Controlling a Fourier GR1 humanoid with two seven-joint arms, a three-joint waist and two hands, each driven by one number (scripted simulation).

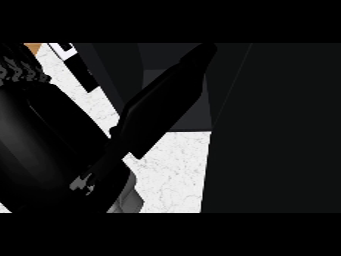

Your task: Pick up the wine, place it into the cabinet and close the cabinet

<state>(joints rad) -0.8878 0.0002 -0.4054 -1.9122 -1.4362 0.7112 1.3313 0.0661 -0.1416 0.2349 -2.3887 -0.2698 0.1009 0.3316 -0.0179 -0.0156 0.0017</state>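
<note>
One wine bottle [162, 105] hung tilted above the surface [173, 170], beside the cabinet [291, 125]. Robot hand state: could not tell. Placing and closing judged not yet done.

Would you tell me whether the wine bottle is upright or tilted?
Tilted: the wine bottle runs diagonally from lower left to upper right, over the white counter.
</note>
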